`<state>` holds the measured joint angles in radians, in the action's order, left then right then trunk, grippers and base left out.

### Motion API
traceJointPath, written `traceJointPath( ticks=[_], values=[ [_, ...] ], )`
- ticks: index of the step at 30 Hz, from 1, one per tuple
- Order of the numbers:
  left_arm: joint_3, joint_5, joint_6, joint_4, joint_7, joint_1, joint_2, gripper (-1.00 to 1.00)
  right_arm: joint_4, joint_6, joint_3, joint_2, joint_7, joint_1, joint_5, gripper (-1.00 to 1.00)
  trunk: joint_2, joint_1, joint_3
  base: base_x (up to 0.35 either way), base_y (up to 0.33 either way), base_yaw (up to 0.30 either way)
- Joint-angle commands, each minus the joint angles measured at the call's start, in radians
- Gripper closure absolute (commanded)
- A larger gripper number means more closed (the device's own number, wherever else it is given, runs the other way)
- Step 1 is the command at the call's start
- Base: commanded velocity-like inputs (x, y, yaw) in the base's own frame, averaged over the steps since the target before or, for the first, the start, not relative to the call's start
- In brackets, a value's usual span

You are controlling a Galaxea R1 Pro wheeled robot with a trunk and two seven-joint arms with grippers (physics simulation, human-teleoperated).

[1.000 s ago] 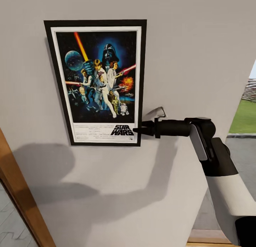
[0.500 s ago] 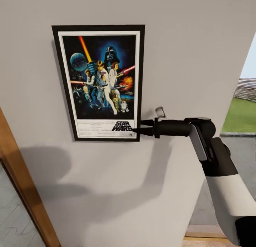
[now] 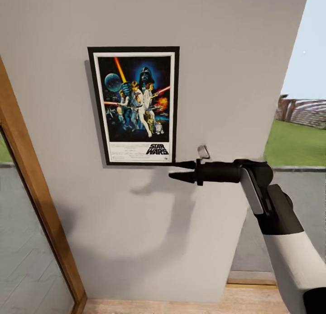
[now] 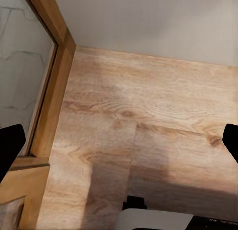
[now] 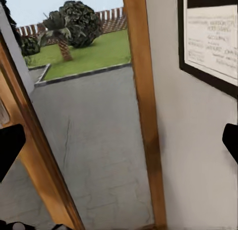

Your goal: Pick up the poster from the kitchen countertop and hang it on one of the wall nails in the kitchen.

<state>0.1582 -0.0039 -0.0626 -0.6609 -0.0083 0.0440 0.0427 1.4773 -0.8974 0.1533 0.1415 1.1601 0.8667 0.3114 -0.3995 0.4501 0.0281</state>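
The poster hangs flat and upright on a pale grey wall, in the upper middle of the wall as the head camera sees it. It has a thin black frame, a white border, dark blue artwork with figures and a black "STAR WARS" logo near its lower edge. No nail can be made out.

The right gripper is held out sideways on its black-and-white arm, just below and beside the poster's lower right corner. Its two black fingers are spread with a gap between them, holding nothing and clear of the frame. In the right wrist camera, the fingertips sit wide apart at opposite edges of the picture, and the poster's lower corner shows on the wall.

A wooden door frame runs beside the wall, with grey paving and green grass beyond it.

The left gripper points down at a wooden floor. Its jaws are wide apart and empty, the black fingertips at opposite edges of the left wrist camera's picture.
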Motion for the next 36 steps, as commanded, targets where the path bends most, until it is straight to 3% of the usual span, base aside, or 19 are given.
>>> traceJointPath(
  ticks=[1,6,10,16,17,19,21,22,24,25,26,27,29,30,32,36],
  values=[
    [0.001,0.000,-0.002,-0.001,-0.001,0.001,0.000,-1.00,0.006,0.003,0.001,0.005,0.000,-0.019,0.004,-1.00,-0.001,0.000,0.000,-0.151,0.000,0.000],
    [0.003,0.001,-0.002,-0.001,-0.001,0.001,0.000,-1.00,0.024,0.103,0.000,0.049,0.010,-0.153,0.005,-1.00,-0.001,0.000,0.000,-0.074,0.000,0.000],
    [0.003,0.002,-0.002,0.000,-0.001,0.001,0.000,-1.00,0.028,0.168,-0.007,0.073,0.061,-0.282,0.002,-1.00,-0.001,0.000,0.000,-0.020,0.000,0.000],
    [0.004,0.002,-0.002,0.005,0.000,0.001,0.000,-1.00,0.019,0.286,-0.071,0.102,0.094,-0.521,-0.018,-1.00,-0.001,0.000,0.000,-0.005,0.000,0.000],
    [0.004,0.002,-0.002,0.006,0.000,0.001,0.001,-1.00,0.004,0.334,-0.092,0.113,0.097,-0.588,-0.033,-1.00,-0.001,0.000,0.000,-0.002,0.000,0.000],
    [0.004,0.002,-0.002,0.007,0.001,0.001,0.000,-1.00,-0.077,0.427,-0.134,0.130,0.099,-0.693,-0.076,-1.00,-0.001,0.000,0.000,-0.001,0.000,0.000],
    [0.004,0.002,-0.003,0.007,0.002,0.001,0.000,-1.00,-0.195,0.502,-0.167,0.137,0.098,-0.734,-0.117,-1.00,-0.001,0.000,0.000,0.000,0.000,0.000],
    [0.004,0.001,-0.003,0.008,0.002,0.001,0.000,-1.00,-0.507,0.689,-0.209,0.140,0.081,-0.765,-0.199,-1.00,-0.001,0.000,0.000,0.000,0.000,0.000],
    [0.004,0.001,-0.003,0.009,0.003,0.001,0.000,-1.00,-0.592,0.749,-0.215,0.139,0.061,-0.768,-0.217,-1.00,-0.001,0.000,0.000,0.000,0.000,0.000],
    [0.003,0.001,-0.003,0.009,0.003,0.001,0.000,-1.00,-0.660,0.792,-0.217,0.138,0.032,-0.771,-0.228,-1.00,-0.001,0.000,0.000,0.000,0.000,0.000],
    [0.003,-0.001,-0.002,0.010,0.003,0.001,0.000,-1.00,-0.875,0.859,-0.216,0.119,-0.142,-0.774,-0.245,-1.00,-0.001,0.000,0.000,0.000,0.000,0.000],
    [0.002,-0.001,-0.002,0.010,0.003,0.001,0.000,-1.00,-0.897,0.861,-0.216,0.115,-0.168,-0.774,-0.245,-1.00,-0.001,0.000,0.000,0.000,0.000,0.000],
    [0.002,-0.002,-0.002,0.010,0.003,0.001,0.000,-1.00,-0.953,0.865,-0.216,0.105,-0.285,-0.774,-0.245,-1.00,-0.001,0.000,0.001,0.000,0.000,0.000],
    [0.001,-0.002,-0.002,0.011,0.004,0.001,0.000,-1.00,-0.986,0.868,-0.215,0.072,-0.515,-0.775,-0.243,-1.00,-0.001,0.000,0.003,0.000,0.000,0.000],
    [0.001,-0.002,-0.002,0.011,0.004,0.001,0.000,-1.00,-0.991,0.868,-0.215,0.061,-0.612,-0.775,-0.242,-1.00,-0.001,0.000,0.006,0.000,0.000,0.000],
    [0.001,-0.002,-0.002,0.011,0.004,0.001,0.000,-1.00,-0.996,0.869,-0.217,0.036,-0.715,-0.775,-0.241,-1.00,-0.001,0.000,0.012,0.000,0.000,0.000]
  ],
)
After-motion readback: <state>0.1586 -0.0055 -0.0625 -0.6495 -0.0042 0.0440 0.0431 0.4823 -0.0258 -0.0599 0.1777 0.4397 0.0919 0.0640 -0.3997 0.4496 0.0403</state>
